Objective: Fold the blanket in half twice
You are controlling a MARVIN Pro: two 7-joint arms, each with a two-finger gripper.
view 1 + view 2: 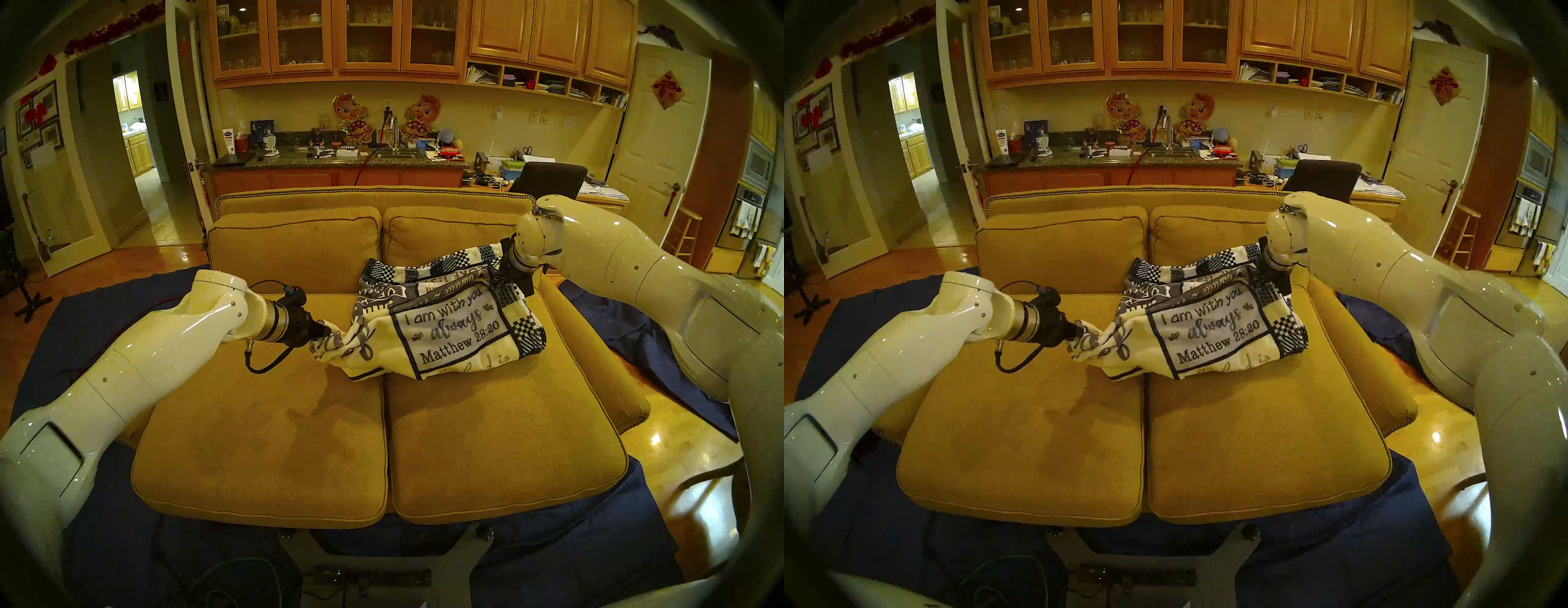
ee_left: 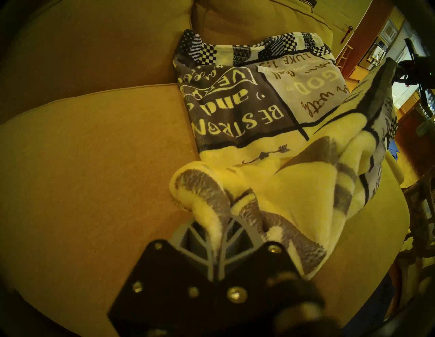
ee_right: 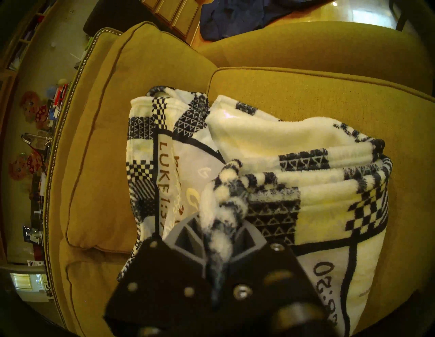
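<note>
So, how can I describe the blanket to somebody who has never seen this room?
Find the mustard-yellow sofa in the middle of the room. On its right seat cushion lies the blanket, bunched, pinched by the left gripper and the right gripper. Unlike the plain dark blue cloths around the sofa, it is cream-white with navy-framed lettering and a checkered edge.

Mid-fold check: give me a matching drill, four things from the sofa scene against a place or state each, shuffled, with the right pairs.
Things:
1. left pincer
2. right pincer
3. blanket
4. dark blue cloth

Places or states:
A. bunched mostly on the sofa's right seat cushion
B. shut on a checkered edge
C. on the floor beside the sofa
D. shut on a cream-and-grey fold

Pairs: 1-D, 2-B, 3-A, 4-C
</note>
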